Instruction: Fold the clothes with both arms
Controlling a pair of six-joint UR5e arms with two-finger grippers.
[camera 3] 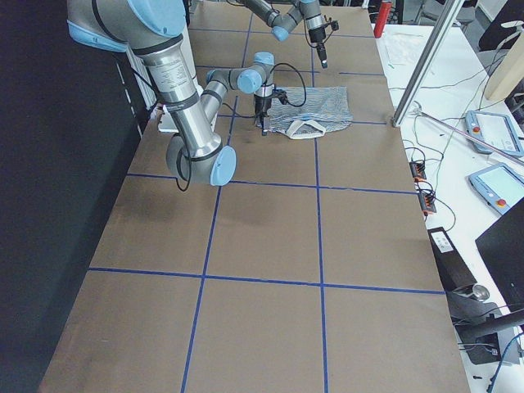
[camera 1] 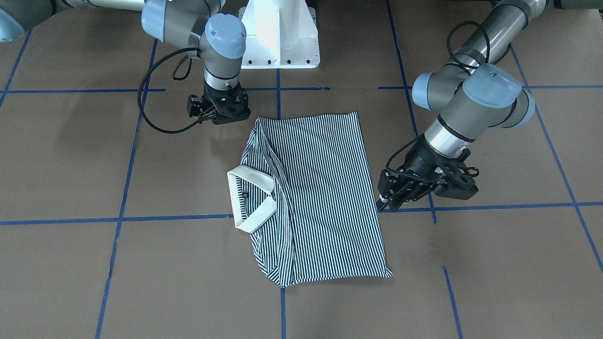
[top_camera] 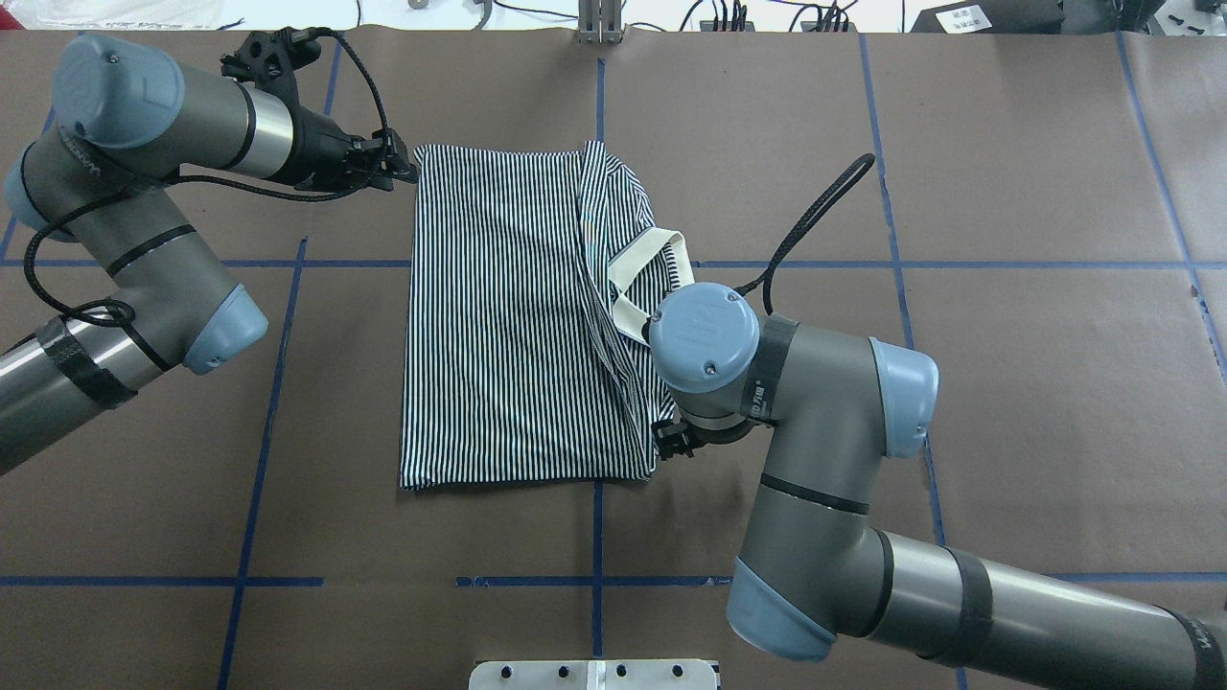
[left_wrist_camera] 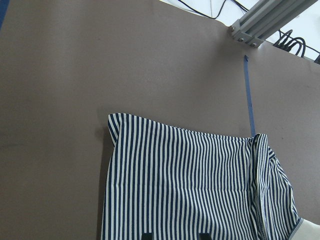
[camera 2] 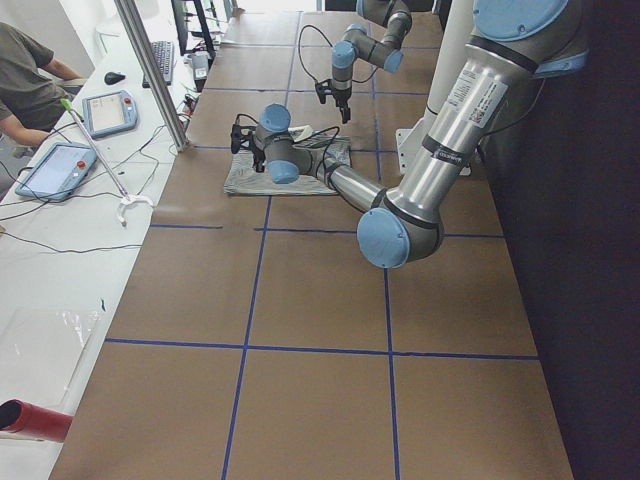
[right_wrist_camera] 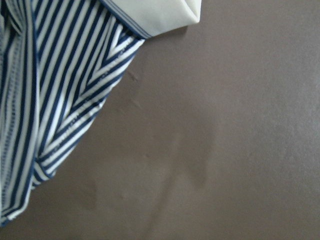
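Note:
The striped polo shirt (camera 1: 320, 188) lies folded into a flat rectangle in the middle of the table (top_camera: 508, 316), its cream collar (camera 1: 249, 197) at the right-arm side. My left gripper (top_camera: 407, 174) hovers just off the shirt's far left corner. In the left wrist view its fingertips (left_wrist_camera: 146, 235) stand apart with nothing between them, so it is open. My right gripper (camera 1: 224, 117) points straight down beside the shirt's near right corner (top_camera: 671, 443), apart from the cloth. Its fingers are hidden under the wrist. The right wrist view shows only striped cloth (right_wrist_camera: 60, 100), part of the cream collar and bare table.
Brown paper with blue tape lines (camera 1: 118, 219) covers the table. The white pedestal base (camera 1: 280, 33) stands at the robot's side. An aluminium post (left_wrist_camera: 265, 20) rises at the far edge. A person (camera 2: 30, 80) sits at a side bench with tablets (camera 2: 108, 110).

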